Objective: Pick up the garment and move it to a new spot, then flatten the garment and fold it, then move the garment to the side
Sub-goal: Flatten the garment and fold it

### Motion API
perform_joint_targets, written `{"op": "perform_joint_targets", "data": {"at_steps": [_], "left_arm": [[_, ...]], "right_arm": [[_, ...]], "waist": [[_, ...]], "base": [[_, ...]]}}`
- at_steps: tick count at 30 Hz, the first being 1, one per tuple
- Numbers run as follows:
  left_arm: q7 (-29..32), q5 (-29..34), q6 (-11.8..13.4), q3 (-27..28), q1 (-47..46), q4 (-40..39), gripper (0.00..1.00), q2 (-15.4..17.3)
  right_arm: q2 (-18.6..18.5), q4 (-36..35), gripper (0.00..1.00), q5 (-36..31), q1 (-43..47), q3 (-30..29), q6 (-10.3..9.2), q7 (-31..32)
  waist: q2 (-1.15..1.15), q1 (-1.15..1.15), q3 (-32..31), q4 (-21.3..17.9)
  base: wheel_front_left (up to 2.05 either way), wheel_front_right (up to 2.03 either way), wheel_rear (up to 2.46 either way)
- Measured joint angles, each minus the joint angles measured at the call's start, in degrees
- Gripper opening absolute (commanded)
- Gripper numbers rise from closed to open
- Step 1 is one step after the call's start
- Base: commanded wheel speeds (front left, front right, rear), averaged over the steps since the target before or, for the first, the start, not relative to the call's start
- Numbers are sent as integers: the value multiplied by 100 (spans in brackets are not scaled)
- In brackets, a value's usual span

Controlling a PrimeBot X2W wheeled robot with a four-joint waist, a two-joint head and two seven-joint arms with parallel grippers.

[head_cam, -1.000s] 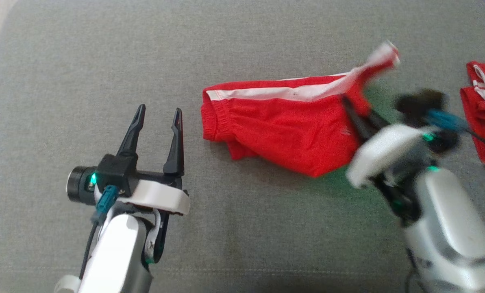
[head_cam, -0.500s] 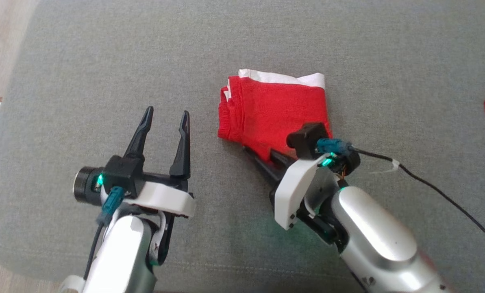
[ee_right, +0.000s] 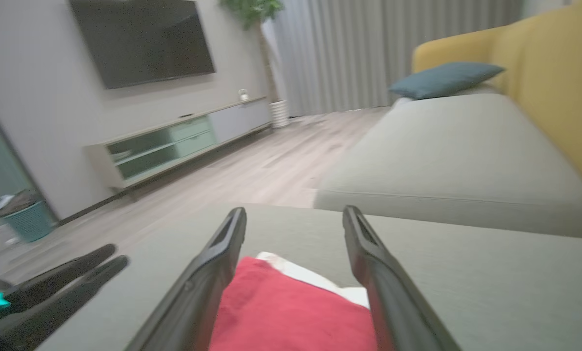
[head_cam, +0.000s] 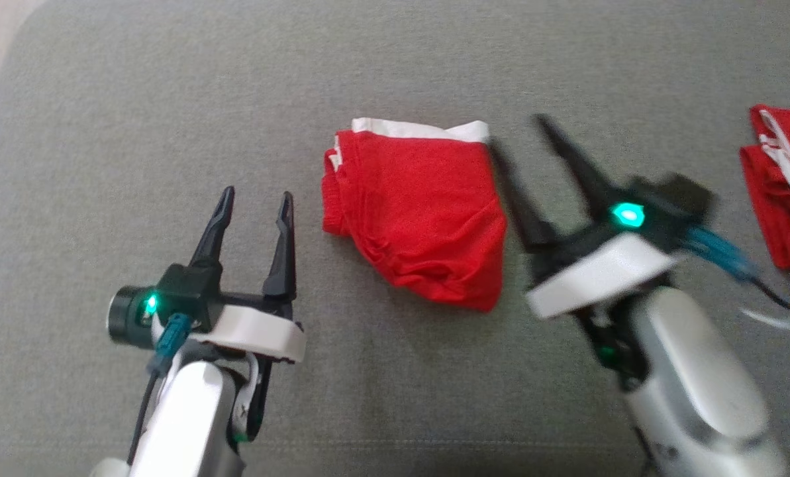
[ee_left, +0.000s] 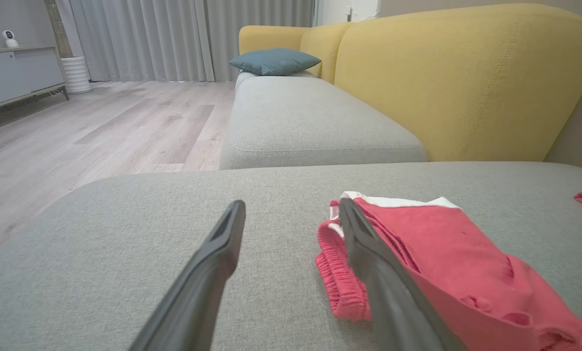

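The folded red garment [head_cam: 418,212] lies on the grey cushion [head_cam: 169,99] between left gripper [head_cam: 257,194] and right gripper [head_cam: 517,132]. Both claws stand wide, empty; the right sits just beside it. I judge it light, limp: pinch all layers at 1 edge.

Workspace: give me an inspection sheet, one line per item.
Surface: grey cushion, plain fabric.
Job's things: red shorts folded, lying mid-cushion, white band at the far edge.
Clutter: second red garment at the cushion's right edge.
Grippers: left gripper open, beside the shorts; right gripper open at their other side, holding nothing.
Cables: black cable trailing from the right wrist.
Surroundings: yellow sofa back, blue pillow, wood floor, television.
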Motion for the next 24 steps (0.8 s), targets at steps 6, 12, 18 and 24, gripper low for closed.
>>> {"op": "perform_joint_targets", "data": {"at_steps": [6,12,18,24], "left_arm": [[0,1,87,65,72,-13,100,146],[8,13,145,148,223,-78,100,305],[113,32,197,159,568,-177,100,358],[223,23,253,160,819,-271,100,428]], "right_arm": [[11,-427,100,-456,1152,-1623,0,-108],[107,-754,100,-650,1841,-2302,0,-45],[234,-938,100,-693,2128,-2347,0,90],[280,-1001,100,-693,2454,-2318,0,234]], "waist": [[0,0,-114,-238],[0,0,-282,-406],[0,0,-559,-464],[0,0,-809,-457]], "base": [[0,0,0],[0,0,0],[0,0,0],[0,0,0]]}}
